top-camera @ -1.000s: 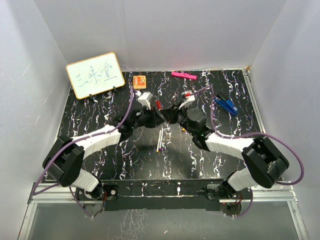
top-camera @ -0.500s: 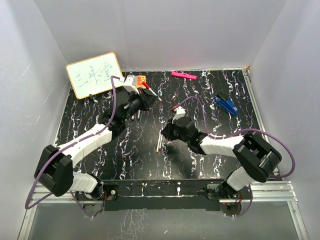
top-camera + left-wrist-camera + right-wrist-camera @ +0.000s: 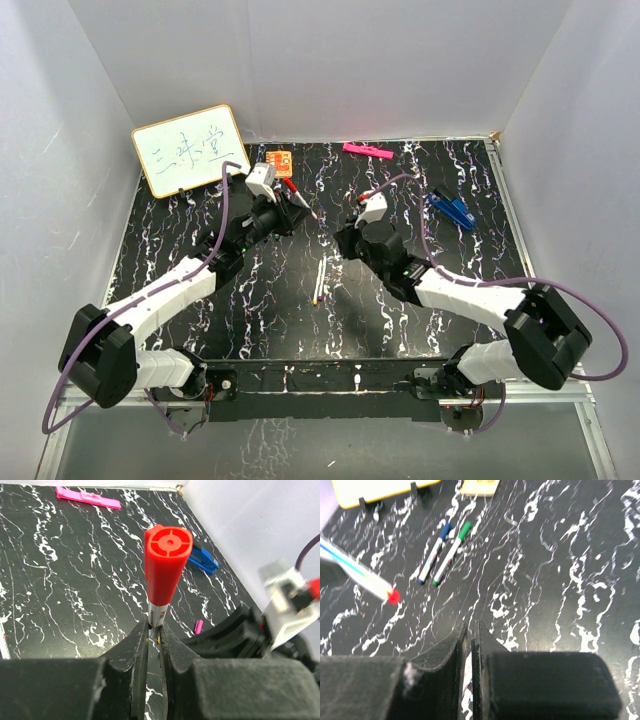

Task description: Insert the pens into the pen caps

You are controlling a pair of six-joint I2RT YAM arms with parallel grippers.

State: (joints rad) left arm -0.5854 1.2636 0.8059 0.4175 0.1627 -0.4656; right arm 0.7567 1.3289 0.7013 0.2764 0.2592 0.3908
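My left gripper (image 3: 154, 627) is shut on the white barrel of a pen, and a red pen cap (image 3: 167, 562) sits on the pen's far end. From above, that gripper (image 3: 290, 205) is at the back left of centre, with the pen's red cap (image 3: 290, 186) beside it. The pen's red tail end (image 3: 394, 596) shows in the right wrist view. My right gripper (image 3: 469, 625) (image 3: 345, 240) is shut with nothing between its fingers. Two uncapped pens (image 3: 320, 280) lie side by side mid-table. Two more pens, capped blue (image 3: 435, 552) and green (image 3: 451, 552), lie on the table. A purple pen cap (image 3: 198, 626) lies loose.
A whiteboard (image 3: 190, 150) stands at the back left, with a small orange item (image 3: 279, 163) next to it. A flat pink bar (image 3: 367, 151) lies at the back edge. A blue clip-like object (image 3: 452, 210) is at the right. White walls enclose the black marbled table (image 3: 200, 210).
The two grippers met at the table's centre a second ago and have since separated. The left carried the red-capped pen to the back left. The right dipped toward the loose pens, then drew back.
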